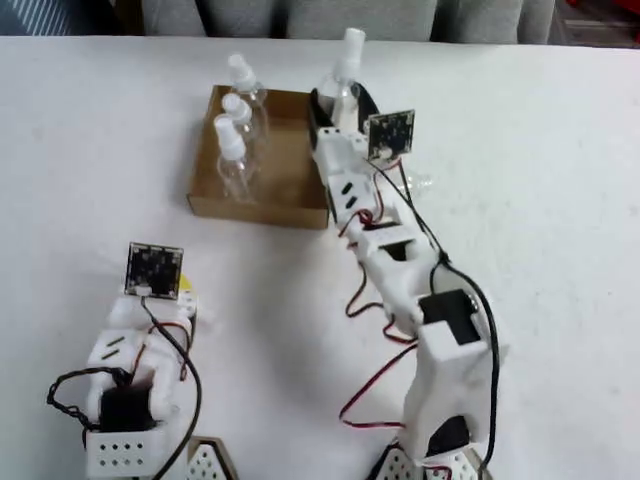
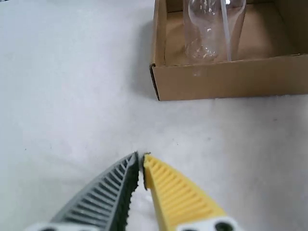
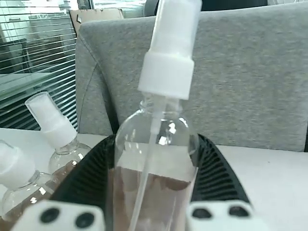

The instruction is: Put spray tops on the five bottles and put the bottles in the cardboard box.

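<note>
My right gripper is shut on a clear bottle with a white spray top on its neck, held upright at the far right corner of the cardboard box. In the right wrist view the black fingers flank the bottle under its spray top. Three capped bottles stand along the box's left side. My left gripper is shut and empty, low over the table in front of the box, where one bottle shows.
A small clear object lies on the table to the right of the right arm. White table spreads wide on both sides of the box. A grey chair back stands behind the far edge.
</note>
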{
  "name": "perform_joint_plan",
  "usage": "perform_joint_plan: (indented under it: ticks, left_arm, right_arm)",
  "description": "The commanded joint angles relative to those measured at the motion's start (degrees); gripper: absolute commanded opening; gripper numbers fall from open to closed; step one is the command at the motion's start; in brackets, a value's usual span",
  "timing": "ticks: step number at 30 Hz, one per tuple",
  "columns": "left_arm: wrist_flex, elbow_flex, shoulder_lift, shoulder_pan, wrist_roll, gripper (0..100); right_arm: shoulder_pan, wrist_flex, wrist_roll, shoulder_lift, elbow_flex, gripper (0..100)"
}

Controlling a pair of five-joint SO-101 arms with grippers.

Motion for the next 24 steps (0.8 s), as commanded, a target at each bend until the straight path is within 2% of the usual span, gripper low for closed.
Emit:
perform_joint_plan:
  ticks: [1, 18, 24]
  left_arm:
    - [-0.3, -0.1, -0.7, -0.7, -0.7, 2]
    - [-0.3, -0.1, -0.7, -0.7, -0.7, 2]
    - [-0.3, -0.1, -0.7, -0.7, -0.7, 2]
  right_arm:
    - [-0.1, -1.4, -0.4, 1.5, -5.7, 1.6]
    - [-1.6, -1.4, 0.2, 2.8, -6.2, 1.5]
    - [-5.8, -2.7, 9.6, 2.9, -3.3, 1.5]
